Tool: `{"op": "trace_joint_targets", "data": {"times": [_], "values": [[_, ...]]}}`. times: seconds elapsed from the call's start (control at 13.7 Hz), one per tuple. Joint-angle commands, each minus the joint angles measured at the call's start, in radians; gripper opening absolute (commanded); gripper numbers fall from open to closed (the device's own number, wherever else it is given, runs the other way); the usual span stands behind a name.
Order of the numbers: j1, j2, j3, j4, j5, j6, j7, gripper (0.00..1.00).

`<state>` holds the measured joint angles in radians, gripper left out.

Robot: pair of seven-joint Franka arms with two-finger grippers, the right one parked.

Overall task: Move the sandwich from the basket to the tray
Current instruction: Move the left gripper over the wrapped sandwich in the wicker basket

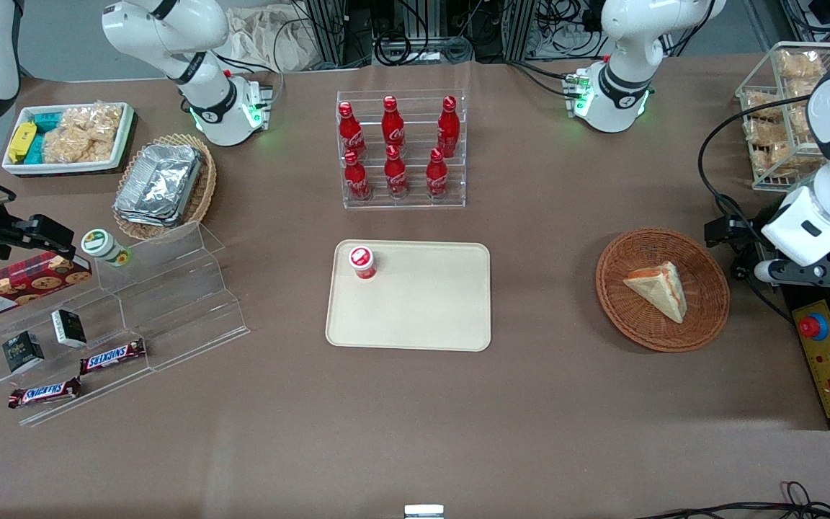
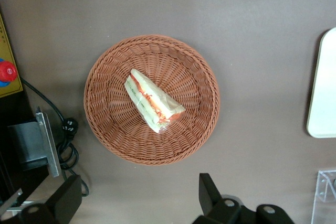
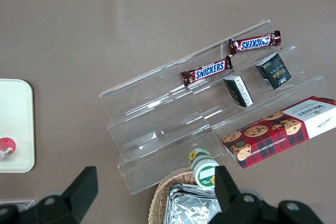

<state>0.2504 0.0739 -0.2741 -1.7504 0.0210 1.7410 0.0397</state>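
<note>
The sandwich [image 1: 658, 288] [image 2: 152, 100], a pale bread wedge with red, orange and green layers, lies in the round reddish-brown wicker basket [image 1: 617, 303] [image 2: 105, 124]. My left gripper [image 1: 735, 249] [image 2: 139, 200] hovers above the table just off the basket's rim, toward the working arm's end. It is open, its black fingers [image 2: 210, 195] spread wide with nothing between them. The flat beige tray [image 1: 429, 317] [image 2: 323, 93] lies at mid-table, toward the parked arm from the basket. A small red-capped cup [image 1: 362, 262] stands on the tray's corner.
A yellow control box with a red button [image 1: 829, 360] and cables lie beside the basket at the working arm's end. A wire rack of snacks [image 1: 782, 115] stands farther from the camera. A clear rack of red bottles [image 1: 400, 151] stands farther back than the tray.
</note>
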Motion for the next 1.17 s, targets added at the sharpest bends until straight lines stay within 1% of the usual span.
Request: {"op": "trace_joint_targets", "data": {"times": [0.0,0.22,0.29,0.44,0.59,0.66,1.1], "values": [[-0.003,0.02,-0.007,0.031,-0.004,-0.018,-0.043,1.0],[-0.003,0.026,-0.008,0.025,0.008,-0.021,-0.047,1.0],[-0.005,0.035,-0.008,0.019,0.01,-0.02,-0.105,1.0],[0.001,0.04,-0.005,-0.03,0.01,0.017,-0.351,1.0],[0.001,0.033,-0.005,-0.13,0.008,0.16,-0.554,1.0],[0.003,0.036,-0.005,-0.165,0.01,0.204,-0.617,1.0],[0.035,0.047,0.004,-0.429,0.01,0.541,-0.745,1.0]]}}
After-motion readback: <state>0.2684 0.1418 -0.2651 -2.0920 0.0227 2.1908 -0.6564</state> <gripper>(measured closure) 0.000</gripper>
